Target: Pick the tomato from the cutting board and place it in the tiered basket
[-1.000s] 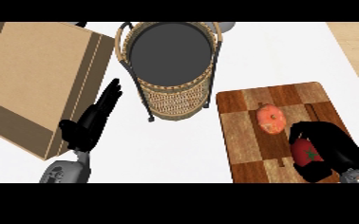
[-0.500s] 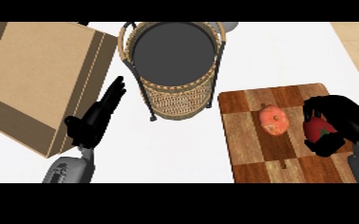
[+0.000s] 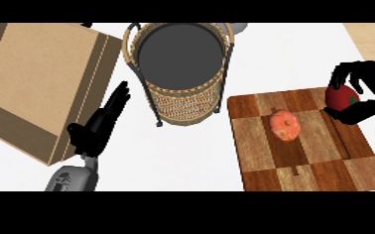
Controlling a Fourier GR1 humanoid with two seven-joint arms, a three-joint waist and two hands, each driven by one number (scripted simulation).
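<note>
1. Red tomato (image 3: 341, 97) at right frame edge, enclosed by curled right hand (image 3: 357, 110), over cutting board (image 3: 293, 151).
2. Tiered basket (image 3: 181, 74) upper centre.
3. Left hand (image 3: 99, 129) lower left, fingers straight.

Kitchen: cutting board (image 3: 293, 148), wicker basket (image 3: 183, 87) on white counter (image 3: 183, 153).

Single head view, steeply down onto counter (image 3: 293, 59).

The red tomato (image 3: 341, 96) sits above the wooden cutting board's (image 3: 307, 166) right edge; the wicker tiered basket (image 3: 181, 74) stands upright.
</note>
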